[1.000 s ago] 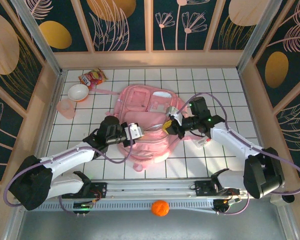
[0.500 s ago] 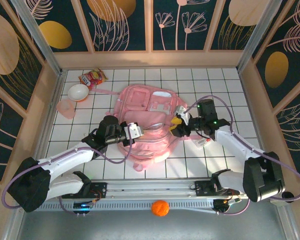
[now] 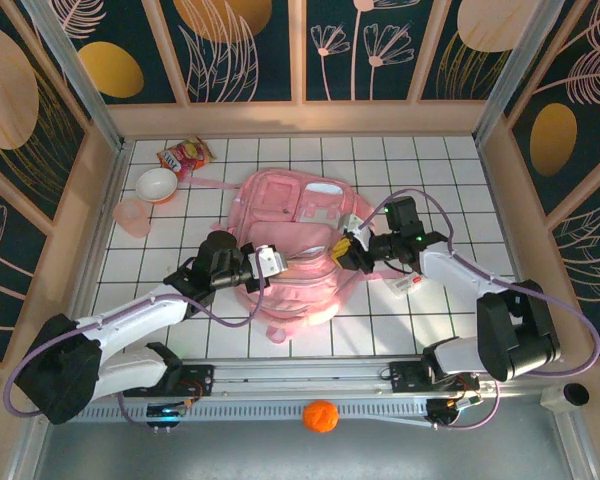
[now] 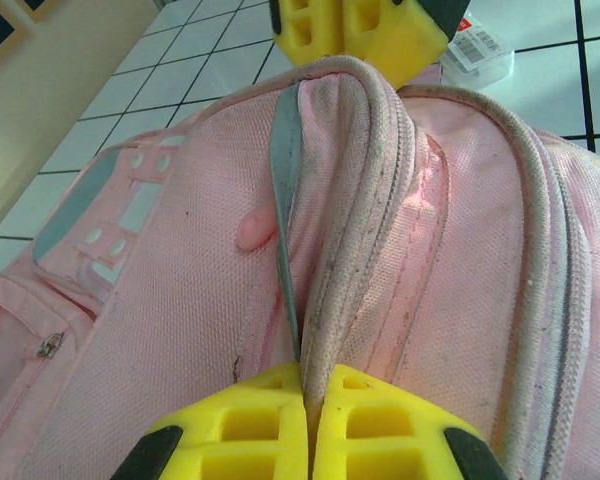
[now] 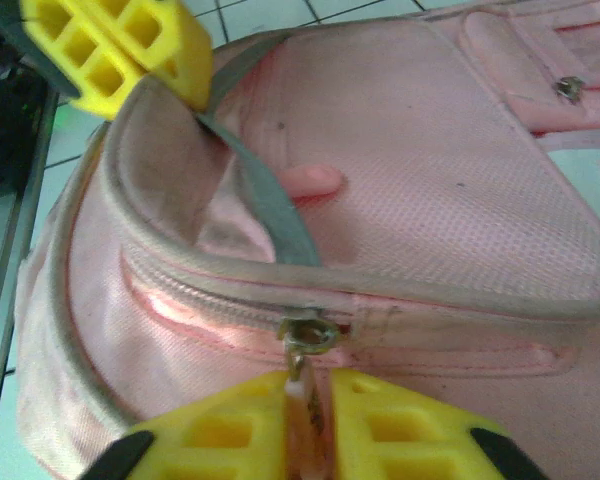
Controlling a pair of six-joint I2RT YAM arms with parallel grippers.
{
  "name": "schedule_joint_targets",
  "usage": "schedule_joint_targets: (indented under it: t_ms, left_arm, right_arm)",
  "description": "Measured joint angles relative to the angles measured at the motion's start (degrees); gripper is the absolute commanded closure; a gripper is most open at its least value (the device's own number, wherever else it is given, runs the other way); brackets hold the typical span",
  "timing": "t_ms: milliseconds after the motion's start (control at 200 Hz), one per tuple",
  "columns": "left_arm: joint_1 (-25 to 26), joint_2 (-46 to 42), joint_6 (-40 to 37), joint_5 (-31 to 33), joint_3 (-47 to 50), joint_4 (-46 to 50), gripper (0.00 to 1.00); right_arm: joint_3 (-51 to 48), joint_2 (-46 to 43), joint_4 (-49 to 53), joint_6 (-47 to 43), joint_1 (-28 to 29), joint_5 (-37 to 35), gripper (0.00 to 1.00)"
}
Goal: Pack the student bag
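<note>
The large light-pink fabric student bag [image 3: 290, 235] lies flat in the middle of the white tiled bench [image 3: 440, 180], its front pockets facing up. The left fingers [image 4: 320, 405] are closed on the piped, grey-edged rim of a pocket flap on the bag. The right fingers [image 5: 330, 415] are closing on the small metal zipper pull [image 5: 305, 335] further along the same flap. A white bowl [image 3: 157, 184], a pink cup [image 3: 132, 216] and a red snack packet [image 3: 185, 155] sit near the far-left corner, apart from the bag
</note>
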State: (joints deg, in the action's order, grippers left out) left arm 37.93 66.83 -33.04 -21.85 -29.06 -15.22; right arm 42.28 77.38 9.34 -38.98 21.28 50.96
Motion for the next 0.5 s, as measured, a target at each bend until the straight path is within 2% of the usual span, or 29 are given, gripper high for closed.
schedule_joint_targets:
  t_ms: [35, 260, 500]
  left_arm:
    - [0.0, 0.1, 0.7, 0.3, 0.0, 0.0, 1.0]
    - [0.3, 0.4, 5.1, 2.9, -1.5, 0.5, 1.0]
    - [2.8, 2.1, 6.9, 9.4, -5.5, 1.5, 1.0]
  right_arm:
    - [0.0, -0.1, 0.3, 0.3, 0.3, 0.0, 1.0]
    - [0.0, -4.6, 1.0, 6.8, 3.1, -3.1, 1.0]
    - [-0.9, -7.7, -4.9, 27.0, 8.2, -5.6, 1.0]
